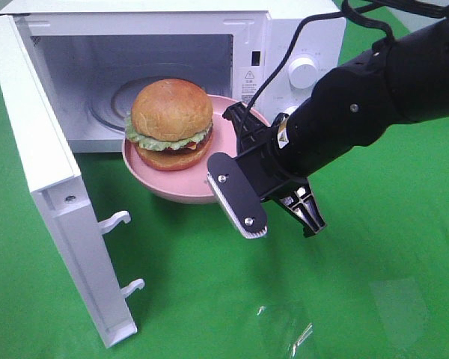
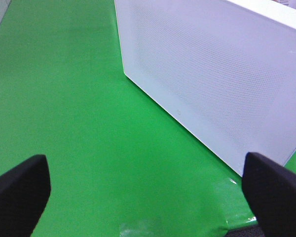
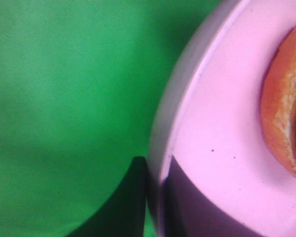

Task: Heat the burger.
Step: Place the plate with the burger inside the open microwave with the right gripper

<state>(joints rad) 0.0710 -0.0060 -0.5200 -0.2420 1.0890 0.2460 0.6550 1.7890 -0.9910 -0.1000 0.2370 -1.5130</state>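
The burger, with a golden-brown bun, lettuce frill and dark patty, sits on a pink plate held just in front of the open microwave's cavity. My right gripper reaches in from the right and is shut on the plate's right rim. In the right wrist view its dark fingers straddle the plate's rim, with the bun's edge beside them. My left gripper is open and empty over the green cloth, beside the outer face of the microwave door. It does not show in the exterior high view.
The microwave door stands swung open at the left, its two latch hooks sticking out. A glass turntable lies inside the cavity. The control knobs are on the right panel. Green cloth covers the table.
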